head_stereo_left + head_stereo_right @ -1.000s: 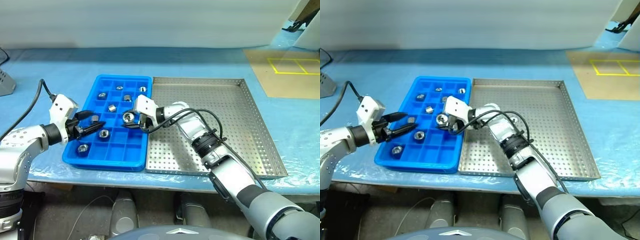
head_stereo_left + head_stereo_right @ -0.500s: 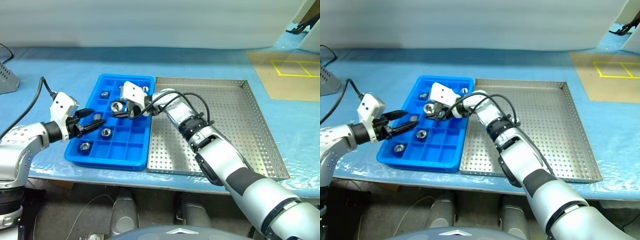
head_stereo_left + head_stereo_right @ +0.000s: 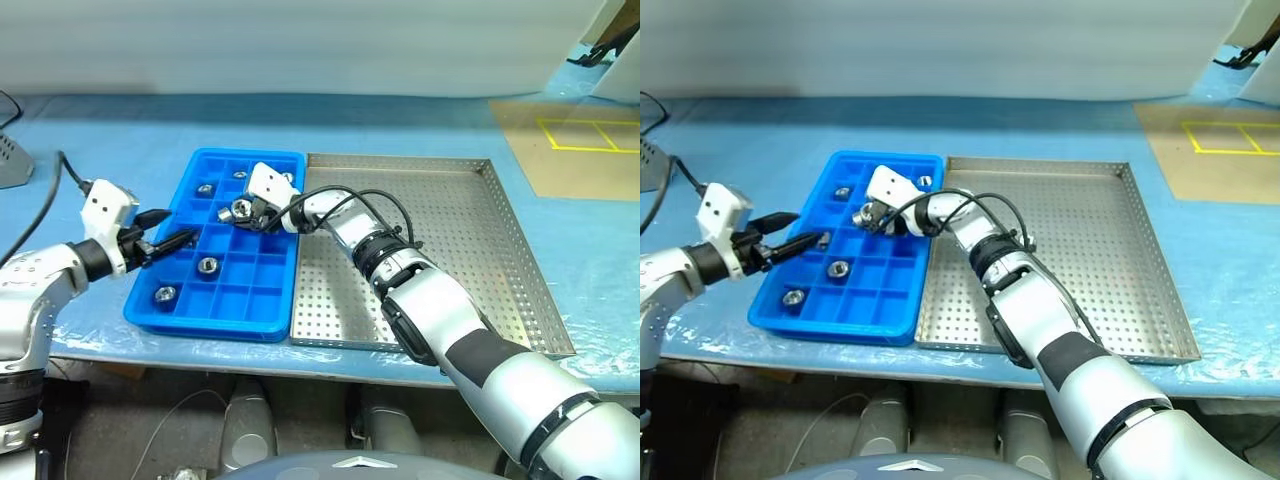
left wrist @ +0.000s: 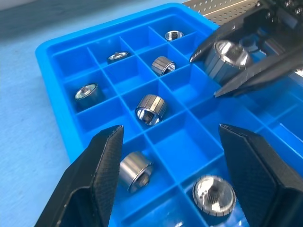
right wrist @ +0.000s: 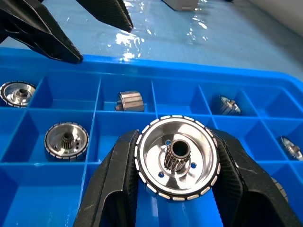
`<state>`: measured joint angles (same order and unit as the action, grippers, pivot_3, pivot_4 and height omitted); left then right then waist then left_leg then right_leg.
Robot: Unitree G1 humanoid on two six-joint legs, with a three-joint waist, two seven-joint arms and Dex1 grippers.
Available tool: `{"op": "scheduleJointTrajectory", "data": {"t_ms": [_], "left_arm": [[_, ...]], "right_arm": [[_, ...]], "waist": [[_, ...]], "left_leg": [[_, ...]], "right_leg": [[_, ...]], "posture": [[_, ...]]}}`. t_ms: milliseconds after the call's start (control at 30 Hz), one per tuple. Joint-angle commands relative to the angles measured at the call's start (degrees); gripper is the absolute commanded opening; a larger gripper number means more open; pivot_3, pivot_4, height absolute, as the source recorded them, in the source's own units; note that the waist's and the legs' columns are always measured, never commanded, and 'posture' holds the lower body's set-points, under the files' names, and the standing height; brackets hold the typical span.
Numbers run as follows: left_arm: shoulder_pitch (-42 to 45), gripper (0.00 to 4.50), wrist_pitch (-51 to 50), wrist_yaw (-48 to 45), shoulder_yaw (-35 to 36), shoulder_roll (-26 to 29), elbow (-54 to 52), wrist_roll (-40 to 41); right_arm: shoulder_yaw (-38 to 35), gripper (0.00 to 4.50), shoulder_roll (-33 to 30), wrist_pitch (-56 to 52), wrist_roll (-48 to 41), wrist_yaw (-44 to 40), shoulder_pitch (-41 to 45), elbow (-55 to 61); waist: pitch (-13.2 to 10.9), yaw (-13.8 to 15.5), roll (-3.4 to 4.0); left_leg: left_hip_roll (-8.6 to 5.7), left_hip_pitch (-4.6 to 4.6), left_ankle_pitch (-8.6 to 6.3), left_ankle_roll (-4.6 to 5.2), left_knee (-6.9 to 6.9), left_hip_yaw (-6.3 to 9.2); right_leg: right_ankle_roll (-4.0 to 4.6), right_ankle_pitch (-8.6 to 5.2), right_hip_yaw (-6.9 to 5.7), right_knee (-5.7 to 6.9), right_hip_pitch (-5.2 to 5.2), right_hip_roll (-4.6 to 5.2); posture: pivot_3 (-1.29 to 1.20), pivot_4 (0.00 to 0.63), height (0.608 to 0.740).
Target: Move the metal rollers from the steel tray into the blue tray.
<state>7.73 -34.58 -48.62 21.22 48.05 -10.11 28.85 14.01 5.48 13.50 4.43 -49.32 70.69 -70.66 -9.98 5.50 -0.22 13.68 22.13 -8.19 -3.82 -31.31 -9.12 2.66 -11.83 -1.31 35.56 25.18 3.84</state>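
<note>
Over the blue tray, mid-rows: right gripper is clamped on one metal roller, held above the compartments, not touching the plastic. No brand marks, labels or readable text anywhere on trays or parts.

The held roller is a bright polished disc with a ribbed/knurled outer band, a recessed face with small holes and a toothed hub with a centre bore. The black fingers have a fine textured pad surface and squeeze it from both sides.

Left gripper sits at the tray's left edge, jaws spread wide, nothing between them. Its fingers are matte black, wedge-shaped and stippled.

Blue tray is glossy moulded plastic with a grid of square cells and thin walls. Other metal rollers lie one per cell, some on their side showing the ribbed barrel, some face up showing the hub. Several cells are unfilled.

Steel tray is just beside the blue tray on the right, edges touching or nearly so. It is dull silver sheet with a regular perforated floor and a low folded rim.

Both trays sit on a light blue sheet-covered table.
</note>
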Motion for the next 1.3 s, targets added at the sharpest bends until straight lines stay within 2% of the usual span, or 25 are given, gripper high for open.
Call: {"op": "scheduleJointTrajectory", "data": {"t_ms": [33, 200, 367, 400, 433, 600, 833, 933, 1067, 1167, 1300], "left_arm": [[-2.1, 3.38, -0.5, -3.4, 4.8, 3.4, -1.4, 2.2], [-3.5, 3.38, -1.2, -3.4, 3.0, 3.3, -4.2, 2.9], [-3.1, 3.38, -1.8, -1.5, 0.9, 1.4, -5.9, 2.8], [-3.1, 3.38, -1.7, -1.2, 0.6, 1.1, -6.1, 2.8], [-3.1, 3.38, -1.8, -1.1, 0.3, 0.8, -6.3, 2.8], [-2.8, 3.38, -2.1, -0.9, -0.4, 0.8, -6.9, 3.4], [0.9, 3.38, -2.0, -0.3, -5.3, -1.2, -7.1, 3.1], [5.6, 3.38, -0.7, 0.0, -10.2, -4.2, -4.7, 1.6], [12.3, 3.38, 2.8, -0.2, -16.9, -9.9, 1.2, -1.3], [17.6, 3.38, 6.0, -0.2, -20.5, -15.4, 7.1, -3.2], [23.6, 3.38, 9.3, -1.9, -24.1, -22.0, 12.8, -4.4]], "right_arm": [[-1.1, 1.67, 0.8, 1.7, -0.4, -2.9, 1.4, 2.4], [-0.8, 1.67, 0.5, 1.5, 0.0, -6.8, -0.4, 2.8], [-0.3, 1.67, 0.8, 2.2, 1.5, -6.0, -1.5, 2.8], [-0.6, 2.43, 1.0, 2.0, 1.5, -5.8, -1.6, 2.7], [-1.0, 2.64, 1.1, 1.8, 1.2, -6.3, -1.7, 2.8], [-1.6, 4.31, 0.4, 0.8, 1.1, -7.6, -1.7, 3.5], [-7.6, 4.31, -3.5, -5.0, -6.0, -12.6, -0.8, 11.9], [-9.4, 4.31, -7.3, -11.4, -9.9, -15.4, -3.2, 23.1], [-12.8, 4.31, -11.1, -30.8, -19.1, -15.1, -7.6, 42.3], [-17.4, 4.31, -12.1, -48.1, -28.8, -10.2, -9.1, 54.2], [-15.9, 4.31, -14.9, -53.5, -30.4, -7.2, -14.1, 64.9]], "waist": [[0.0, 0.1, 0.0], [0.0, 0.3, 0.0], [0.0, 0.5, 0.0], [0.0, 0.4, -0.01], [0.0, 0.4, -0.01], [0.0, 0.2, -0.01], [0.0, 0.5, -0.01], [0.0, 0.7, 0.0], [0.0, 0.5, 0.0], [0.0, -0.1, 0.01], [0.0, -0.1, 0.0]], "left_leg": [[0.0, 0.0, 0.0, 0.0, 0.01, 0.01], [0.01, 0.01, 0.0, -0.01, 0.01, 0.05], [0.01, 0.0, 0.01, -0.02, -0.02, 0.1], [0.01, -0.01, 0.01, -0.02, -0.02, 0.1], [0.01, 0.0, 0.03, -0.05, -0.02, 0.11], [0.01, -0.03, 0.04, -0.08, -0.01, 0.15], [-0.01, -0.02, 0.04, -0.07, -0.04, 0.15], [-0.01, -0.03, 0.05, -0.07, -0.06, 0.17], [-0.03, -0.07, 0.07, -0.09, -0.1, 0.17], [-0.01, -0.08, 0.21, -0.31, -0.07, 0.2], [0.1, -0.13, 0.36, -0.56, 0.02, 0.34]], "right_leg": [[0.01, -0.01, -0.01, 0.01, 0.0, 0.0], [0.02, -0.01, -0.03, 0.03, -0.01, 0.0], [0.03, -0.02, -0.07, 0.09, -0.03, 0.01], [0.03, -0.02, -0.07, 0.1, -0.03, 0.01], [0.03, -0.02, -0.07, 0.12, -0.02, 0.0], [0.06, -0.03, -0.07, 0.16, -0.02, -0.01], [0.06, -0.04, -0.08, 0.16, -0.05, 0.0], [0.06, -0.04, -0.09, 0.17, -0.08, -0.01], [0.04, -0.02, -0.08, 0.16, -0.16, -0.01], [0.04, -0.02, -0.02, 0.17, -0.11, -0.12], [0.06, -0.01, 0.09, 0.14, -0.12, -0.41]], "posture": [[0.19, 0.15, 0.74], [0.2, 0.15, 0.74], [0.2, 0.15, 0.74], [0.19, 0.15, 0.74], [0.19, 0.15, 0.74], [0.18, 0.15, 0.74], [0.15, 0.15, 0.74], [0.1, 0.15, 0.74], [0.05, 0.15, 0.74], [0.02, 0.15, 0.74], [-0.05, 0.15, 0.74]]}}
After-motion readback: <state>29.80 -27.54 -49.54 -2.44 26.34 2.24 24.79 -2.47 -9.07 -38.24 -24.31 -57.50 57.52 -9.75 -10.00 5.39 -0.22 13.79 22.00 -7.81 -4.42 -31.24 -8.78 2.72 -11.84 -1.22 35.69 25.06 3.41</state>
